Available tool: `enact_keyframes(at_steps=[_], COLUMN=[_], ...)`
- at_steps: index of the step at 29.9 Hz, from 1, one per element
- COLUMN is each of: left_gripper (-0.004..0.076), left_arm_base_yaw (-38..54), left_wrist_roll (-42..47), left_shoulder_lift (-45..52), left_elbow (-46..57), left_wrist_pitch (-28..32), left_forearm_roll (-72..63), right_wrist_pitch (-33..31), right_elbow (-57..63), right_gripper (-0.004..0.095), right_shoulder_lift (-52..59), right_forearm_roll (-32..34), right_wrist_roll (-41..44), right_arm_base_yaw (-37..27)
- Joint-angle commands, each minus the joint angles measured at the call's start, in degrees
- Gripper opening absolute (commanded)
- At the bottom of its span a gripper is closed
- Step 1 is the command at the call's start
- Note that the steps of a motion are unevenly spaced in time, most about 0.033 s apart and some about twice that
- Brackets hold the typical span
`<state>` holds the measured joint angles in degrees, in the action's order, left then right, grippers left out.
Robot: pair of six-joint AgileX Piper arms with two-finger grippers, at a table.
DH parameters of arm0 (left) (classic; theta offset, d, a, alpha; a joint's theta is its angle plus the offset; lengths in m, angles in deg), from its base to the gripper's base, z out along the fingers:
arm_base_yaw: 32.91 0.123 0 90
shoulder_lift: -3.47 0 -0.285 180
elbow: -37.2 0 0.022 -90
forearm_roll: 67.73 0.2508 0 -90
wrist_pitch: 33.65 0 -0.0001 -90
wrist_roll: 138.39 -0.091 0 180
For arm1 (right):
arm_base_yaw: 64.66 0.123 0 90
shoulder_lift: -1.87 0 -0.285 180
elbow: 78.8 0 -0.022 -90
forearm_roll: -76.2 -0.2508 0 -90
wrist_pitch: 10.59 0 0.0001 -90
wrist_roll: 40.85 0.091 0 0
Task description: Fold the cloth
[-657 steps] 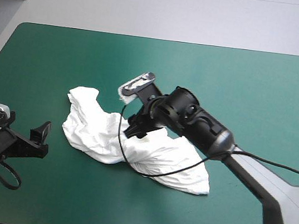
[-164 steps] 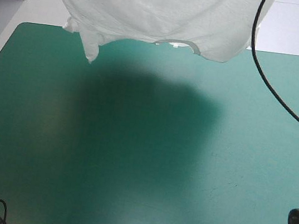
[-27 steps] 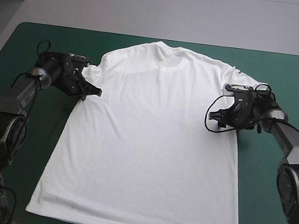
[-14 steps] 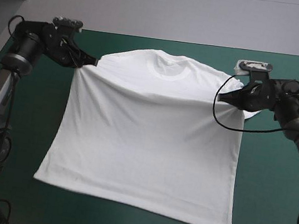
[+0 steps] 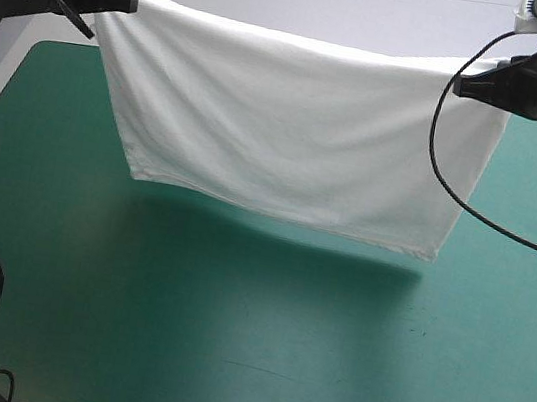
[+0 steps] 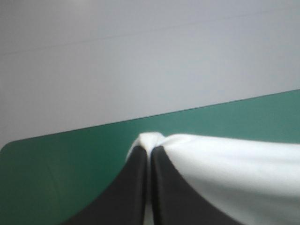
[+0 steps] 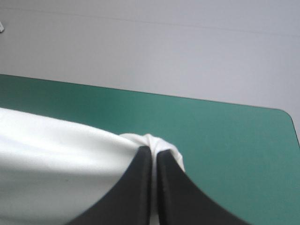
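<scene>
- The T-shirt [image 5: 289, 133] hangs stretched as a wide white sheet across the upper half of the frame, above the teal-green counter [image 5: 228, 337].
- Left gripper [image 5: 126, 3], upper left, is nearly closed, pinching one top corner of the T-shirt.
- Right gripper [image 5: 464, 87], upper right, is clamped the same way on the other corner.

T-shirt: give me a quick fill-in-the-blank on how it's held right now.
The T-shirt hangs in the air ____ the table, not lying on it.
The left pincer and right pincer are each ____ on its fabric.
The number of pincers holding it is ____.
Missing words: above; shut; two.
</scene>
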<state>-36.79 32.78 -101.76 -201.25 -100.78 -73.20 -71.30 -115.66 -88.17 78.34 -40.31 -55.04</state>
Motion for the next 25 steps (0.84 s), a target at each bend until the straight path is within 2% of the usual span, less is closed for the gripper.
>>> enact_keyframes(at_steps=[1,5,11,14,17,21,25], left_gripper=[-0.0008,-0.0008,-0.0008,-0.0008,-0.0008,-0.0008,-0.0008], left_arm_base_yaw=[-0.1,-0.1,-0.1,-0.1,-0.1,-0.1,-0.1], left_wrist_roll=[-0.1,-0.1,-1.7,-3.0,-3.0,-3.4,-3.6], left_shoulder_lift=[2.4,0.3,-5.0,-6.9,-8.3,-8.5,-8.8], left_elbow=[-1.9,-1.8,-1.8,-2.0,-4.1,-6.7,-6.8], left_wrist_pitch=[6.6,11.2,23.2,26.4,25.2,19.1,12.4], left_forearm_roll=[0.0,0.0,0.0,0.7,3.7,5.5,4.5], right_wrist_pitch=[4.1,9.2,22.5,25.4,23.1,16.5,5.4], right_elbow=[-4.4,-6.5,-11.3,-16.7,-23.6,-27.3,-25.9], right_gripper=[-0.0019,-0.0019,-0.0019,-0.0019,-0.0019,-0.0019,-0.0019], right_shoulder_lift=[-0.2,-4.8,-15.2,-19.4,-21.9,-22.6,-23.2], right_forearm_roll=[-1.4,-1.7,-3.1,-3.1,-3.1,-3.1,-0.6], right_wrist_roll=[-2.5,-2.7,-2.7,-2.7,-2.7,-2.7,-2.7], right_arm_base_yaw=[-0.3,-0.3,-0.3,-0.3,-0.3,-0.3,-0.3])
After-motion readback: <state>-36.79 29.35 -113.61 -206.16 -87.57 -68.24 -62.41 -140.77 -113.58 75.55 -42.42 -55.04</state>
